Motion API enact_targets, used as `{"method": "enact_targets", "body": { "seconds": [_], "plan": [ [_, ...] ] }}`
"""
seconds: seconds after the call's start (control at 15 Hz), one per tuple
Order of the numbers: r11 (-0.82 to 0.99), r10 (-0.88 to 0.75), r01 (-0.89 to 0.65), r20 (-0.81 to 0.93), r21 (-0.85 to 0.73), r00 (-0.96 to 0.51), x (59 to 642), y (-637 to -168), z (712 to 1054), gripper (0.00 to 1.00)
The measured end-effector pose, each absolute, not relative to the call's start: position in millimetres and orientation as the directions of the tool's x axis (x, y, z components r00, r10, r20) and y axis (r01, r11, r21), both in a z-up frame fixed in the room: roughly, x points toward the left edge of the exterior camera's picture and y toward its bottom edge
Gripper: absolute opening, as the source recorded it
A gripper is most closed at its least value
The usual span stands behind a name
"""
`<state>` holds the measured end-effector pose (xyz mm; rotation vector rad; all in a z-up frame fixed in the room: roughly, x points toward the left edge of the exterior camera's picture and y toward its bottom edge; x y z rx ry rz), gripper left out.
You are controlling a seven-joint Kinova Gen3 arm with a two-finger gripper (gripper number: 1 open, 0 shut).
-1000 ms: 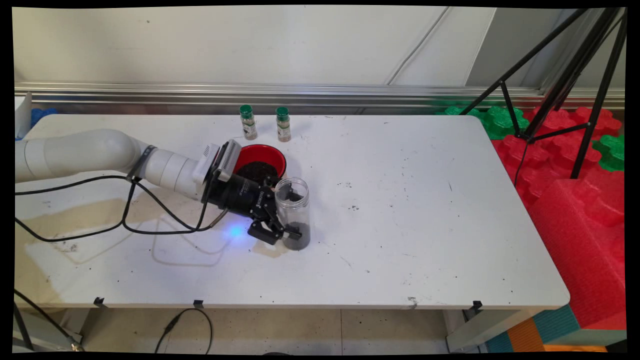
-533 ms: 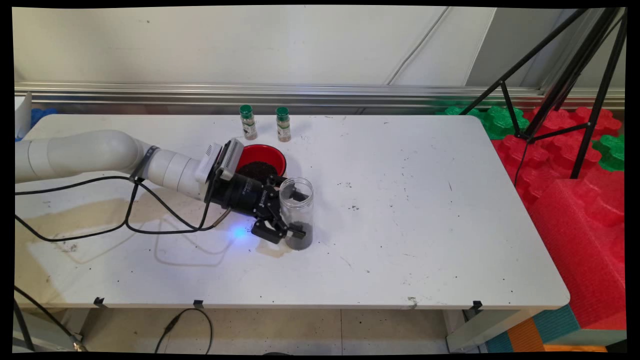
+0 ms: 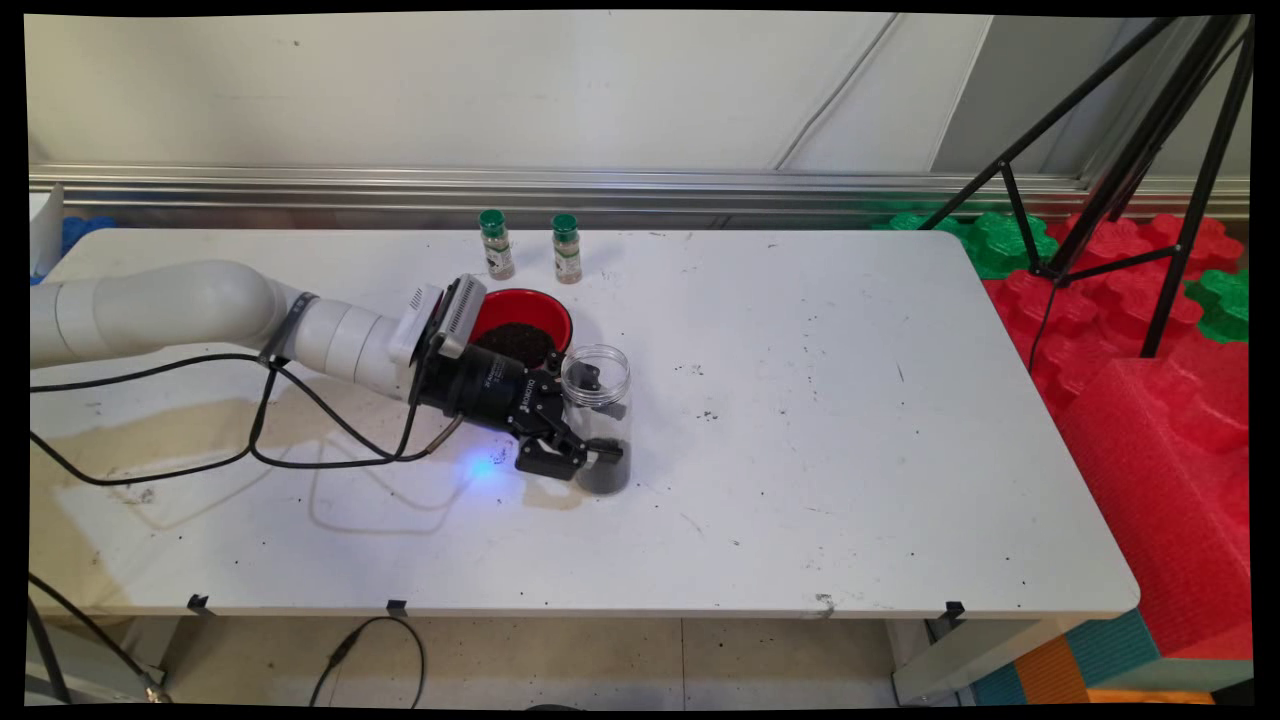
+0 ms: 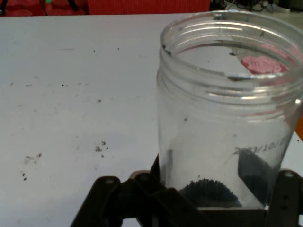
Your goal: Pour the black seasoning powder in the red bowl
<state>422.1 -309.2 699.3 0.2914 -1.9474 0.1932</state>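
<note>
The gripper (image 3: 592, 430) was closed around the lower part of a clear plastic jar (image 3: 598, 400), one finger on each side of it; the jar stood upright with its mouth open and a little dark grainy stuff at the bottom; a red bowl (image 3: 520, 322) of dark grains sat just behind the gripper; two green-capped bottles (image 3: 530, 246) stood farther back on the white table (image 3: 800, 450).

Main view: you look down across the white table (image 3: 800, 420) toward the wall.
Hand view: you sit close behind the clear open-topped plastic jar (image 4: 222, 118).
Shared: that jar (image 3: 598, 415).
</note>
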Motion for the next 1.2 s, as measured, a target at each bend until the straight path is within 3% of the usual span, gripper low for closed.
{"method": "enact_targets", "body": {
  "seconds": [0.53, 1.2],
  "plan": [
    [0.956, -0.102, -0.292, 0.926, -0.01, -0.364, 424, -307, 705, 0.0],
    [0.95, -0.047, -0.307, 0.94, -0.063, -0.339, 434, -319, 739, 0.0]
  ]
}}
